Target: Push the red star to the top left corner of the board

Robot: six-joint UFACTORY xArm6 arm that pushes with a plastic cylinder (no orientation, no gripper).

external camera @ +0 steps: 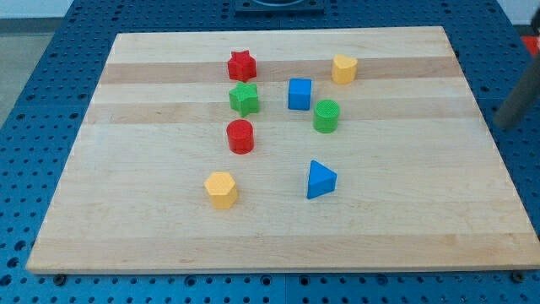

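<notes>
The red star [241, 65] sits on the board [405, 211] in its upper part, a little to the view's left of the middle and well apart from the top left corner. Just below it lies the green star [245, 99], close but with a narrow gap between them. Below that again stands the red cylinder [240, 136], so the three form a short column.

To the view's right of the green star is the blue cube [299, 94], and just beside that, lower and further right, the green cylinder [326, 116]. A yellow block [343, 68], its shape hard to make out, lies near the top, to the right of the red star and well apart from it. In the lower half, the yellow hexagon [221, 189] sits to the left and the blue triangle [320, 179] to the right, well apart.

A blurred dark rod [516, 100] shows at the view's right edge, beyond the board. My tip cannot be made out there, so I cannot tell just where it is; the rod is far from every block and touches none.
</notes>
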